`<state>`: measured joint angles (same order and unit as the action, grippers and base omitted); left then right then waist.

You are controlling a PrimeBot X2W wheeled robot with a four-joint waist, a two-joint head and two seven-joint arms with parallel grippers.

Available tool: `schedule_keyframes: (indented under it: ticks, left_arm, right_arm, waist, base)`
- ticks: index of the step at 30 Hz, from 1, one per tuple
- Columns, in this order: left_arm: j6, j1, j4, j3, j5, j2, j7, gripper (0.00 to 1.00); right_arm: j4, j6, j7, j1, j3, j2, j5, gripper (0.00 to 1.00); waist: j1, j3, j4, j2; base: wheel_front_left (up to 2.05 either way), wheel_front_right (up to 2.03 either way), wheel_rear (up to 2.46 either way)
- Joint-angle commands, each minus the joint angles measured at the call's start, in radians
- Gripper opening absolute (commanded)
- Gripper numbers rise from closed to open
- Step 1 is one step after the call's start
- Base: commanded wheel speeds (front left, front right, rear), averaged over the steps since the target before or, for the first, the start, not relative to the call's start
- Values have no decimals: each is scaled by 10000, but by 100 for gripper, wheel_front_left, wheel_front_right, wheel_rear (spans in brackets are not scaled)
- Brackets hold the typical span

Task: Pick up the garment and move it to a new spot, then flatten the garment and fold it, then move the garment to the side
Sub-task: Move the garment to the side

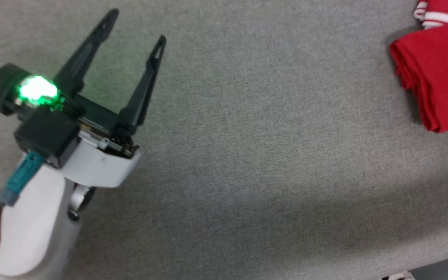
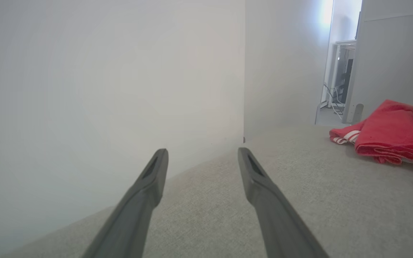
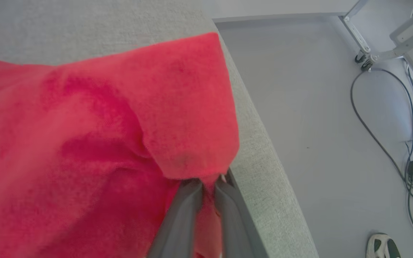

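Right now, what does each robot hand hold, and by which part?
The right hand pinches the garment at a bunched red fold; the left hand is open, holding nothing.

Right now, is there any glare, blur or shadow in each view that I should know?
Head view: the green light at the base of the left hand flares white, and a soft shadow band crosses the table. Left wrist view: the wall is washed out. Right wrist view: the garment, pinched by the right hand, is close and blurred.
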<state>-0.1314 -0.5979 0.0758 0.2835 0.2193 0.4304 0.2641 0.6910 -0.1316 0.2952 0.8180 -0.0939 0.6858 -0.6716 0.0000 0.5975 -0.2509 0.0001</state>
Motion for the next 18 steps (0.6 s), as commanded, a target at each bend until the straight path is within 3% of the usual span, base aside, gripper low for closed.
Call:
schedule_keyframes:
  ticks: [1, 7, 18]
  left_arm:
    - [22, -189, -6, 1, -34, 150, -9, 100]
    - [22, -524, -33, 213, -92, 682, -9, 100]
    - [22, -594, -129, 377, -158, 913, -9, 100]
  right_arm:
    - [305, 19, -259, 374, -96, -65, 146, 0]
    - [1656, 19, -1104, 1287, -489, -407, 485, 0]
    - [3299, 19, -2277, 2245, -1518, -758, 452, 3]
  waist:
    - [0, 617, -368, -1]
    - [0, 940, -459, -1]
    - [0, 950, -494, -1]
  base:
    - [0, 0, 0]
    - [0, 0, 0]
    - [0, 0, 0]
